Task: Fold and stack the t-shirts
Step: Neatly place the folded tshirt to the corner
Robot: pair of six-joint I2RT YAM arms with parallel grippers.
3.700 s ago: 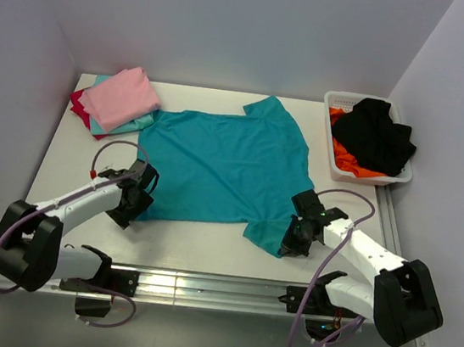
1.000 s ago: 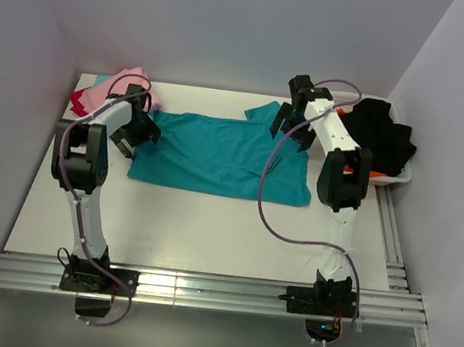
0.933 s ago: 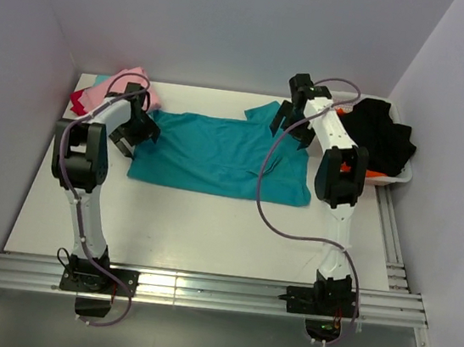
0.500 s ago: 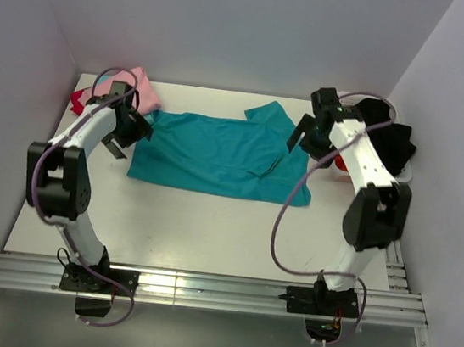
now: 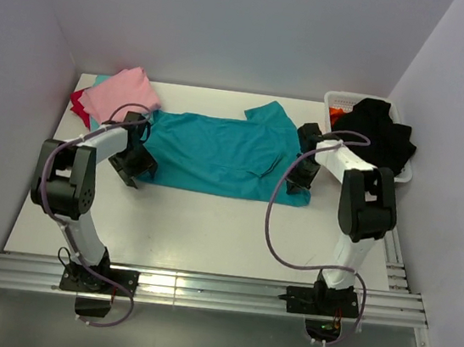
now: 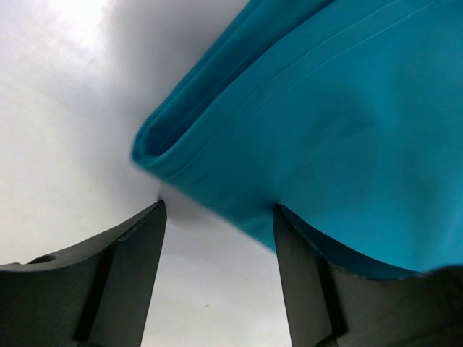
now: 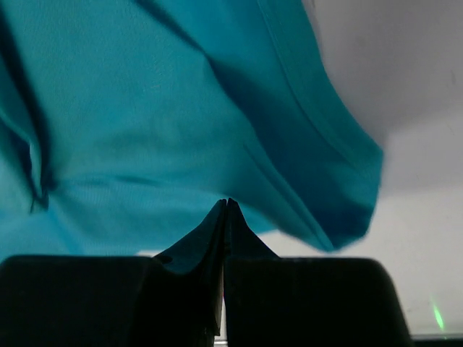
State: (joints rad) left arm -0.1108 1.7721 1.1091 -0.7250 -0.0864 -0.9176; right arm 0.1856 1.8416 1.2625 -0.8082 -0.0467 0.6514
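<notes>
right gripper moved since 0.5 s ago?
Yes. The right gripper has come from beside the basket toward the near table edge, now at the teal shirt's near-right corner.

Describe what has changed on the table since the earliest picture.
The teal t-shirt was partly folded, its near hem carried to about the middle. Both arms drew back to the near fold: left end effector open at the left corner, right end effector shut at the right corner. The folded pile and basket stayed put.
</notes>
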